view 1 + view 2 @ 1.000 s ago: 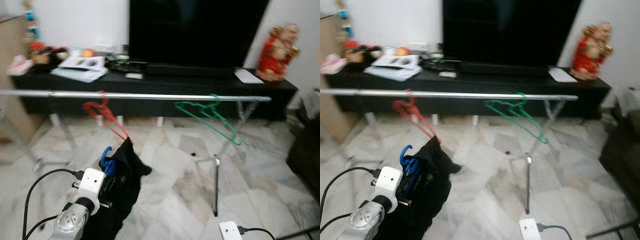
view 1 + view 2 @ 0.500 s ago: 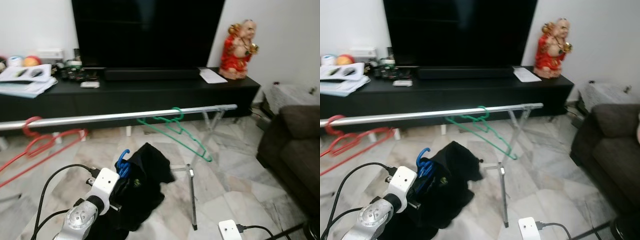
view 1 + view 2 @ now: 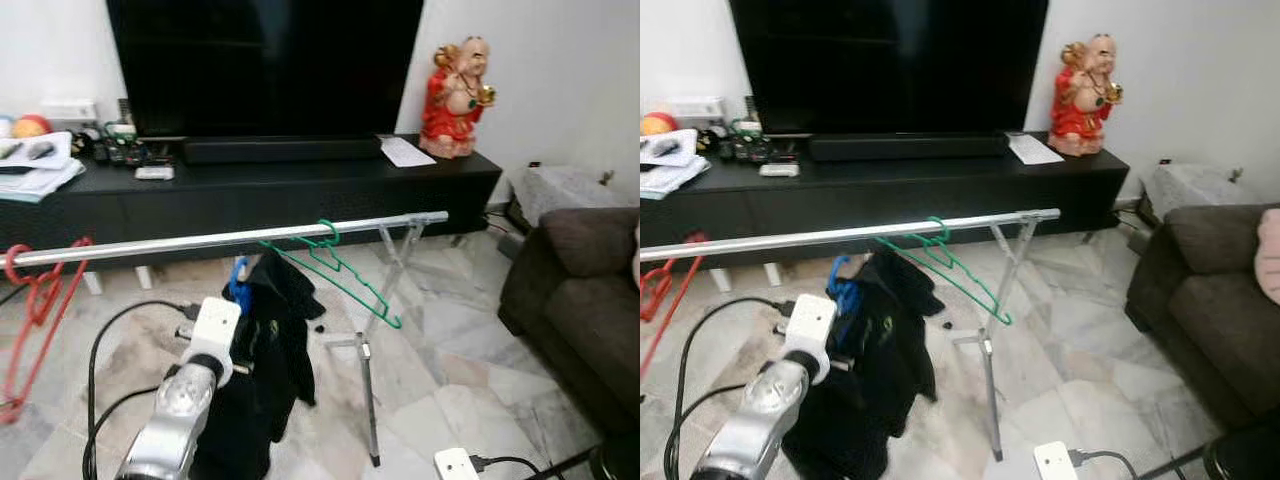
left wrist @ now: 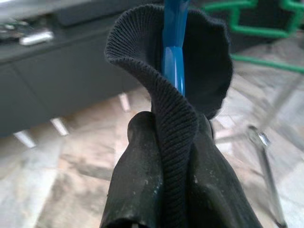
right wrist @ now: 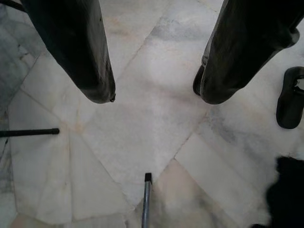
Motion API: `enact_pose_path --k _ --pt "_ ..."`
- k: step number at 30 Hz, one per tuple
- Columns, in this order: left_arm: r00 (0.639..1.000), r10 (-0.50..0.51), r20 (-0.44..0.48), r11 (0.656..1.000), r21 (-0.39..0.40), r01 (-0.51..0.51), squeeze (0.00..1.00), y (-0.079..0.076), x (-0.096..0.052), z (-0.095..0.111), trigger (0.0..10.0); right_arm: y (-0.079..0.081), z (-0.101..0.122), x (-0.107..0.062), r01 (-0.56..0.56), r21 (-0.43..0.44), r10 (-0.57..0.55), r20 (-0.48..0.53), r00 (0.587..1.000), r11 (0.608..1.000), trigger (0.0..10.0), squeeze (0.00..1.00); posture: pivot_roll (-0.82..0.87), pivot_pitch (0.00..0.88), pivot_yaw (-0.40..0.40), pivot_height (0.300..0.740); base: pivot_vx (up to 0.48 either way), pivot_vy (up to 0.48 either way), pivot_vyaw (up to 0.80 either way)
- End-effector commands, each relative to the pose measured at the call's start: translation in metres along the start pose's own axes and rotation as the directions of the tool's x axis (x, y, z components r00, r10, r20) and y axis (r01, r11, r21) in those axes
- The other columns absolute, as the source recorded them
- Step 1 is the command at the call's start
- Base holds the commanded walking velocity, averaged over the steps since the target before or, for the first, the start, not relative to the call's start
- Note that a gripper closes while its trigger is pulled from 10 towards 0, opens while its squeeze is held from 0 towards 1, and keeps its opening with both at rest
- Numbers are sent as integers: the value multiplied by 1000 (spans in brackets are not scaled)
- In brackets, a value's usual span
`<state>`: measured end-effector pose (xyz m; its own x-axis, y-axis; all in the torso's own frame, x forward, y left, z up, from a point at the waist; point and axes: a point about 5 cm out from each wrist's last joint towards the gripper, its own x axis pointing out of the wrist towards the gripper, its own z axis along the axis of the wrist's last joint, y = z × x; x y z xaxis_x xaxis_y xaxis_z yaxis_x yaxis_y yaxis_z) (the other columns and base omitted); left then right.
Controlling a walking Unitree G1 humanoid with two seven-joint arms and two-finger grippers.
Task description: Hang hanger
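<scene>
Since the earlier pictures the left arm had moved toward the rail: the blue hanger (image 3: 238, 279) and the black garment (image 3: 262, 350) on it, which had been farther from it, now hung up close to the silver rail (image 3: 220, 240), the blue hook just below it and not over it. The camera had also swung, so the red hanger (image 3: 30, 300) sat far at the robot's left edge.

The left gripper (image 4: 166, 156) was closed on the blue hanger, its two black fingers (image 4: 137, 171) pinching the ribbed collar of the garment with the blue neck rising between them. The garment draped down in front of the left arm. The right gripper (image 5: 154, 90) hung low with its two fingers spread wide, holding nothing, above the marble floor (image 5: 142, 142); a dark slipper (image 5: 290, 97) lay near it.

There were three hangers: one blue in the gripper, one green (image 3: 335, 268) hooked on the rail near its right end, one red hooked farther left. One rail stood on a folding stand (image 3: 372, 350). Behind it was one black TV cabinet (image 3: 300, 185) with one television (image 3: 260, 65), one red and gold figurine (image 3: 455, 85) and papers (image 3: 405, 152). One brown sofa (image 3: 585, 300) stood at the right. No writing could be read.
</scene>
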<state>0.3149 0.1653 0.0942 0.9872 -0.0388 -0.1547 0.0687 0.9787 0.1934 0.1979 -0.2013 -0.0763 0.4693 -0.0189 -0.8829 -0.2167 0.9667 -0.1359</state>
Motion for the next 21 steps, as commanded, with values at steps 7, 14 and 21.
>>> enact_pose_path --k 7,14,21 --pt "998 59 -16 998 -10 -60 0 6 30 17 10000 0 4 0 -7 -8 8 21 1000 1000 10000 0 141 0 -67 740 0 0 0" --pt "992 28 -122 998 -60 -36 0 5 50 14 10000 4 2 1 -10 0 10 18 1000 1000 10000 0 104 0 -29 740 0 0 0" --pt "991 4 -131 999 -35 -8 0 2 60 25 10000 10 -1 1 -9 26 8 17 1000 1000 10000 0 66 0 13 740 0 0 0"
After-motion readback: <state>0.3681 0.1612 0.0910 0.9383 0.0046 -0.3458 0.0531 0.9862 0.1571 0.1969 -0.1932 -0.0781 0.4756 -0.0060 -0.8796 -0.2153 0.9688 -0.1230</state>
